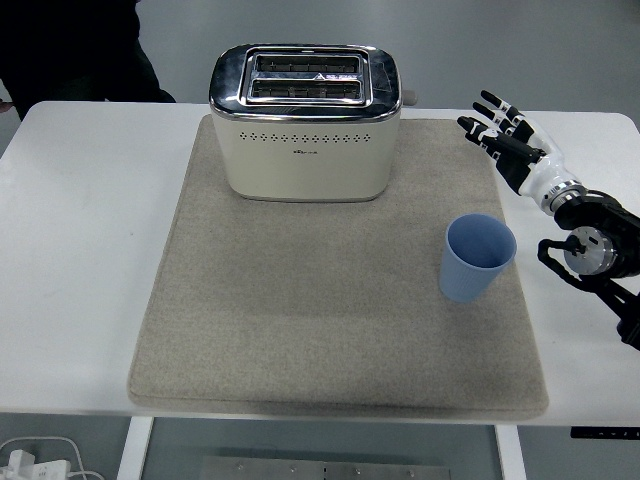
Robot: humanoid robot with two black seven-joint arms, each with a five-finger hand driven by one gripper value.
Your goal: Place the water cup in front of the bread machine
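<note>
A light blue cup [477, 257] stands upright on the right part of the grey mat [300, 330]. The cream bread machine [306, 122], a two-slot toaster with a chrome top, sits at the mat's far middle. My right hand [505, 135] hovers past the mat's right edge, beyond and to the right of the cup, with its fingers spread and nothing in them. It is apart from the cup. The left arm is out of view.
The white table [80, 250] carries the mat. A person in dark clothing [70, 50] stands at the top left, behind the table. White cables [40, 462] lie below the table's near edge at bottom left.
</note>
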